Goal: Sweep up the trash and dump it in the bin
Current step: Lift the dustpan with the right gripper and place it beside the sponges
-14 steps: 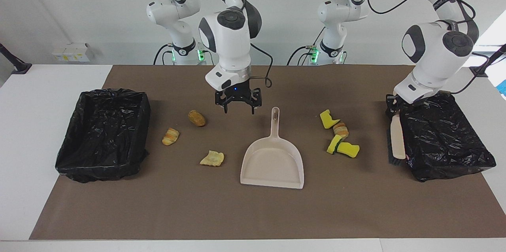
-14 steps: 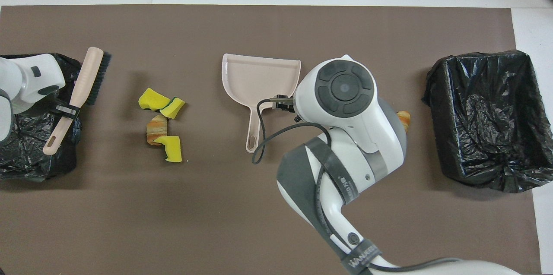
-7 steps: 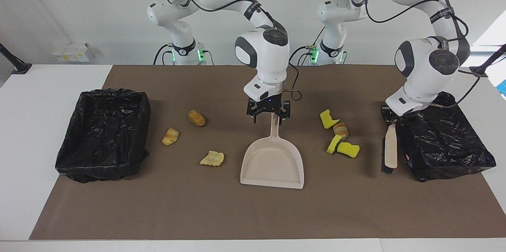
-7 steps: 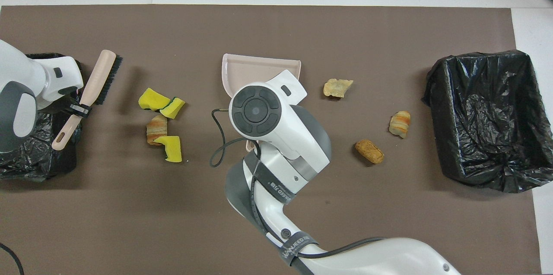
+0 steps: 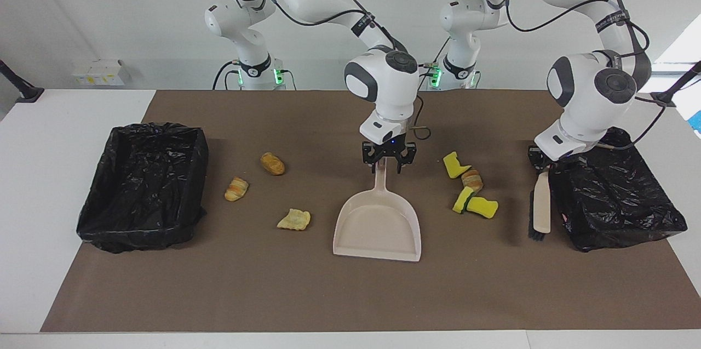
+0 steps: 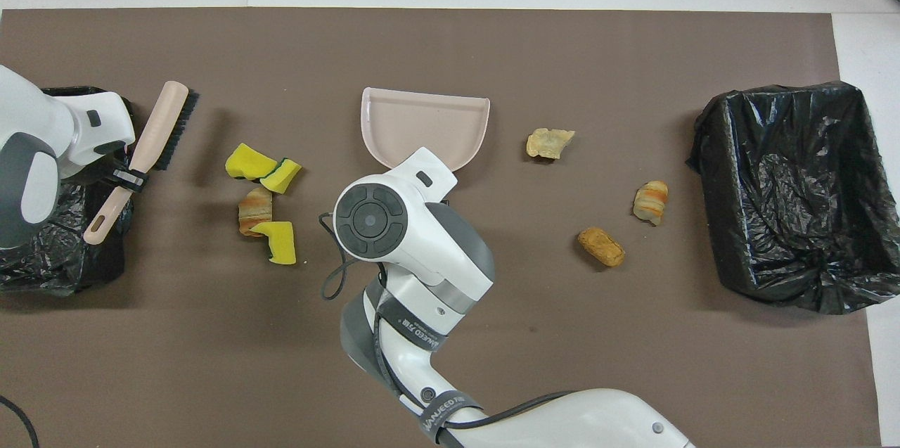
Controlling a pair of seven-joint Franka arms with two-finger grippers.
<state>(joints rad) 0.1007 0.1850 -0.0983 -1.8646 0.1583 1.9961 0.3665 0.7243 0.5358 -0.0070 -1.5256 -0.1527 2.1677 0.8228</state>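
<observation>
The beige dustpan (image 5: 378, 223) (image 6: 422, 124) lies flat mid-mat, its handle pointing toward the robots. My right gripper (image 5: 388, 167) is down at the handle's end, open, one finger on each side of the handle. My left gripper (image 5: 539, 165) (image 6: 119, 177) is shut on the handle of the beige brush (image 5: 541, 204) (image 6: 151, 138), which hangs bristle end down beside one bin. Trash lies in two groups. Yellow sponges and a pastry lump (image 5: 471, 187) (image 6: 264, 202) sit between dustpan and brush. Three bread pieces (image 5: 272, 163) (image 5: 236, 188) (image 5: 294, 219) lie toward the right arm's end.
Two bins lined with black bags stand on the brown mat. One bin (image 5: 159, 129) (image 6: 773, 93) is at the right arm's end. The other bin (image 5: 619, 239) (image 6: 42, 272) is at the left arm's end, partly under the left wrist.
My right gripper has travelled from beside the bread pieces to the dustpan handle, come down over it and narrowed its jaws. The left arm has shifted the brush slightly away from its bin.
</observation>
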